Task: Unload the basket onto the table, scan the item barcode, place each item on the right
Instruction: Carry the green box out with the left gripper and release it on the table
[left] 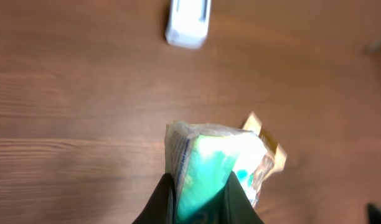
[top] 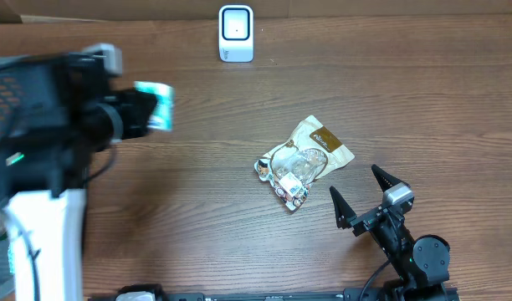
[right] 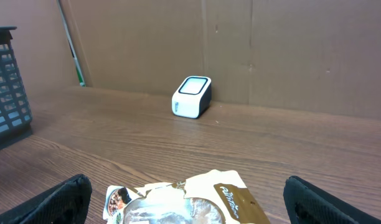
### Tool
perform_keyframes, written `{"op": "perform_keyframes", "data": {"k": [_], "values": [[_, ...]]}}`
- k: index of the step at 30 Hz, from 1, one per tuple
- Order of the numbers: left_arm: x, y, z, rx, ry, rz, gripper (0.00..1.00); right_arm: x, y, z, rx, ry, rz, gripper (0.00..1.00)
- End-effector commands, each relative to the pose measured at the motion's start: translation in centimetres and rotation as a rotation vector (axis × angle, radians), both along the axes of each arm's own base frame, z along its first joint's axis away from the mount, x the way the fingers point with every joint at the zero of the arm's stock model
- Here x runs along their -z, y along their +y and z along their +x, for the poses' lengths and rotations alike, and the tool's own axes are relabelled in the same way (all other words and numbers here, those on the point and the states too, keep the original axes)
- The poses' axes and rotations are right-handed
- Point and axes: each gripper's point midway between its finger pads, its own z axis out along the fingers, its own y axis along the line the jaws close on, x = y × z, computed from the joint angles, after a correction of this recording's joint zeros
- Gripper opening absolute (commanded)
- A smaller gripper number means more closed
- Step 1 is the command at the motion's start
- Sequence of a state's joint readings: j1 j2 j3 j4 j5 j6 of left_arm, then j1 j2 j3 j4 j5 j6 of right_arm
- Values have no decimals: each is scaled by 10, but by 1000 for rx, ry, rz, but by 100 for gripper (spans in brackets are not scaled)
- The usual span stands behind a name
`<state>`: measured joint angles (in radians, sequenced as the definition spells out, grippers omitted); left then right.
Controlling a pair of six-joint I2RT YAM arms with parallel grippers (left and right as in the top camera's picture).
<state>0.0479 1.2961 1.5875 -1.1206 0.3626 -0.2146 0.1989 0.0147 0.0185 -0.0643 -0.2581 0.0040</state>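
My left gripper [top: 147, 113] is shut on the item, a teal and white packet [top: 159, 104], and holds it above the left part of the table. From the left wrist the packet [left: 209, 163] stands pinched between the two dark fingers [left: 159, 199], with the white barcode scanner [left: 188, 22] on the table farther on. The scanner [top: 236, 33] stands at the table's back edge, middle. My right gripper [top: 356, 184] stays open near the front right, nothing between its fingers.
A tan and white snack bag [top: 304, 160] lies mid-table, just ahead of the right gripper [right: 187, 190]; the right wrist view shows this bag [right: 197, 202] and the scanner [right: 192, 96] behind it. A dark mesh basket [right: 7, 87] stands at the far left. Cardboard walls the back.
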Motion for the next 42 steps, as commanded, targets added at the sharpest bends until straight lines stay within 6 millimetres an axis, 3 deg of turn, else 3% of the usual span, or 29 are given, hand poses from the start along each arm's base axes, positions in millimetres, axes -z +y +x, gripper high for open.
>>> {"op": "perform_keyframes", "data": {"k": [1,10,13,17,18,19,21,24,27,29,30,36,39,42], "values": [[61,-30,12,49,141,52,4,1,1,0,-2,-5,5,100],[195,-97,31,152,390,23,4,1,1,0,-2,-5,5,100],[225,-116,37,199,431,9,4,1,1,0,-2,-5,5,100],[245,-131,52,220,422,-23,4,1,1,0,-2,-5,5,100],[247,-133,54,214,421,-34,16,1,1,0,-2,-5,5,100],[248,-135,58,206,418,-54,48,1,1,0,-2,-5,5,100],[246,-138,63,209,398,-74,80,1,1,0,-2,-5,5,100],[236,-138,69,210,371,-81,98,1,1,0,-2,-5,5,100],[208,-134,74,206,353,-82,100,1,1,0,-2,-5,5,100],[169,-124,78,206,325,-74,100,1,1,0,-2,-5,5,100],[160,-121,78,206,317,-70,100,1,1,0,-2,-5,5,100],[42,-72,74,176,177,-38,100,1,1,0,-2,-5,5,100],[-1,-45,64,174,93,-20,100,1,1,0,-2,-5,5,100],[-30,-1,46,81,70,-1,89,1,1,0,-2,-5,5,100]]}}
